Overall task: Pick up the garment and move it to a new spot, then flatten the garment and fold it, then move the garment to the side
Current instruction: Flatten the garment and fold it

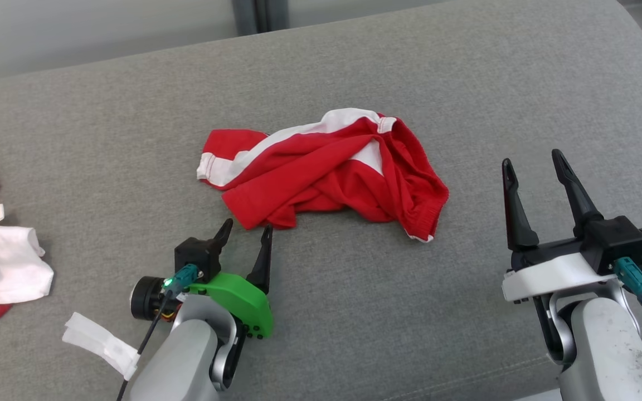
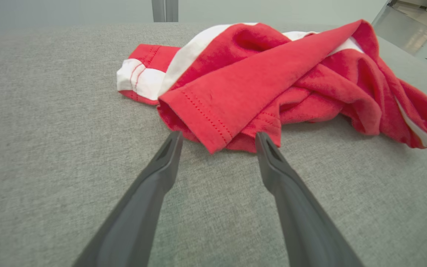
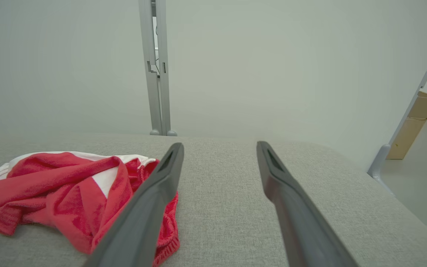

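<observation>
Garment [image 1: 326, 172], head view: red and white, crumpled in a heap near the middle of grey fabric surface [image 1: 103, 122], not yet flattened; judged within reach of both arms. Left end effector [image 1: 247, 225]: fingers spread, empty, tips just short of near hem. Right end effector [image 1: 531, 158]: fingers spread, empty, apart from cloth on its left.

Left wrist view: stitched hem corner between spread fingertips; contact not determinable; placement suits a pinch for spreading.

Right wrist view: ribbed edge beside one finger, nothing gripped.
</observation>
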You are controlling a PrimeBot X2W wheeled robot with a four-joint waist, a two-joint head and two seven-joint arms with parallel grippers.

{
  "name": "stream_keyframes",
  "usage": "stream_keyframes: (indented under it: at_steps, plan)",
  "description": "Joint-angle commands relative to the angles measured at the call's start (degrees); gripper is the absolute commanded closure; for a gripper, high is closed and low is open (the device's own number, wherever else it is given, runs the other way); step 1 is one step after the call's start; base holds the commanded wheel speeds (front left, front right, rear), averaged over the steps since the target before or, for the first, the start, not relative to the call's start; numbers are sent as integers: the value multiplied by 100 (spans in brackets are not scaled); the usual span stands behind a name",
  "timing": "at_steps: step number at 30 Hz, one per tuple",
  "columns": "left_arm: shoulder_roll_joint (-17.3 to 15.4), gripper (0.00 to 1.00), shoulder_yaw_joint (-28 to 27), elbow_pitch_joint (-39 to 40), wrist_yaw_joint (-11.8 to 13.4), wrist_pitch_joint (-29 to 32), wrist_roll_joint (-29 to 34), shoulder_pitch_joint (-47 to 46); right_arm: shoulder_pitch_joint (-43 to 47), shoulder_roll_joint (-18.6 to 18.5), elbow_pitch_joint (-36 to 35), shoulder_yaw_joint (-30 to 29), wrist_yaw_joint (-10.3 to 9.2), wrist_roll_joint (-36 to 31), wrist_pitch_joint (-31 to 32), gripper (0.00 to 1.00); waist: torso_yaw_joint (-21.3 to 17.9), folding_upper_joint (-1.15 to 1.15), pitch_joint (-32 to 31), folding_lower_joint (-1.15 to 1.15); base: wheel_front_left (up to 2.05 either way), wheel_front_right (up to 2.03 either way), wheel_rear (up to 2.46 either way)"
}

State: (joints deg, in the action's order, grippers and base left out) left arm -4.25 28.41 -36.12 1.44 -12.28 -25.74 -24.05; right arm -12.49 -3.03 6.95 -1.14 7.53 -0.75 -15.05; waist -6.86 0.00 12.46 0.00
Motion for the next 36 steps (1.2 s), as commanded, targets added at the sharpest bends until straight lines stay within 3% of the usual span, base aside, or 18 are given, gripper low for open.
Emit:
stream_keyframes:
  at_steps: [1,4,5,6,7,8,9,14,16,17,28,33,36]
  plan:
    - [-14,0,-23,-70,-36,-51,-79,-110,73,1,-29,-31,-8,5,-20,0,-234,0,160,0,0,0,0]
    - [-2,0,-55,-215,-58,-126,-90,-215,78,11,-25,-97,-8,-3,-20,0,-280,0,190,0,0,0,0]
    - [1,6,-75,-245,-48,-152,-87,-249,78,11,-31,-121,-8,4,-20,0,-290,0,196,0,0,0,0]
    - [3,14,-87,-263,-55,-171,-90,-268,79,12,-31,-131,-8,28,-20,0,-292,0,199,0,0,0,0]
    - [6,30,-100,-262,-66,-204,-87,-292,80,12,-31,-150,-8,51,-20,0,-289,0,198,0,0,0,0]
    - [8,37,-107,-250,-72,-210,-74,-304,86,12,-30,-165,-8,65,-20,0,-282,0,195,0,0,0,0]
    - [11,52,-118,-221,-81,-241,-58,-307,96,12,-28,-182,-8,67,-20,0,-269,0,190,0,0,0,0]
    - [22,61,-144,-3,-92,-284,-2,-178,145,13,16,-243,-8,76,-20,0,-183,0,143,0,0,0,0]
    - [28,76,-147,88,-105,-289,8,-108,151,12,33,-243,-8,78,-20,0,-142,0,123,0,0,0,0]
    - [24,100,-126,154,-110,-291,53,-92,150,12,42,-238,-8,87,-20,0,-125,0,113,0,0,0,0]
    - [-150,100,4,1677,-33,-292,360,573,268,10,36,-352,-8,66,-20,0,86,0,-22,0,0,0,0]
    - [-280,100,-30,2561,110,111,145,1072,298,11,33,-431,-8,80,-20,0,147,0,-72,0,0,0,0]
    - [-316,100,-163,2705,171,367,-74,1108,257,10,49,-427,-8,90,-20,0,137,0,-56,0,0,0,0]
